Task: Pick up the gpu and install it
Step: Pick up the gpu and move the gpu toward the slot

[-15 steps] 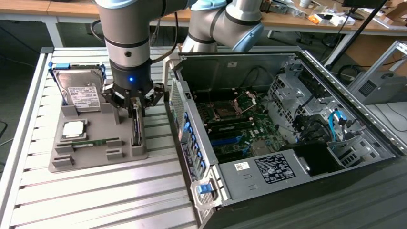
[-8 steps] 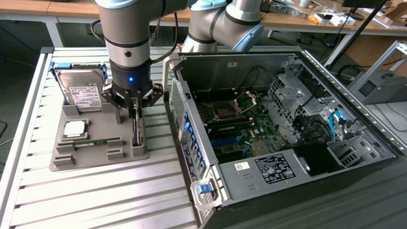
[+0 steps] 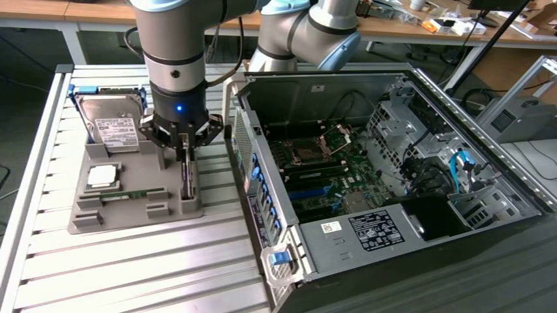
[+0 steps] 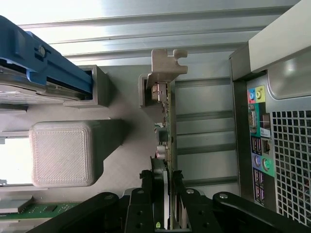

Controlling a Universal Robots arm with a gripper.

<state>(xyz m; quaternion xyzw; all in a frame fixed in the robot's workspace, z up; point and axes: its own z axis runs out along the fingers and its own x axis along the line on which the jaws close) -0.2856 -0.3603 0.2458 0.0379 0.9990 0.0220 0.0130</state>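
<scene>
One arm stands over the grey tray (image 3: 122, 212) on the counter (image 3: 130, 274) in the exterior view, with its jaws down on the gpu (image 3: 185, 177), which stands on edge in a tray slot (the open computer case (image 3: 383, 98) is just beside). In the wrist view the jaws are clamped on the card's upper edge, with fingers (image 4: 145, 178) pressed against both faces.

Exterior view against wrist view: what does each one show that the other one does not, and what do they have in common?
Exterior view adds: the open computer case with its motherboard, and a RAM stick lying in the grey holder. Wrist view adds: the case's rear ports, and the jaws pressed on both faces of the gpu, which stands on edge in its slot. Shared: the gpu, the holder, and the hard drive in its blue carrier.
</scene>
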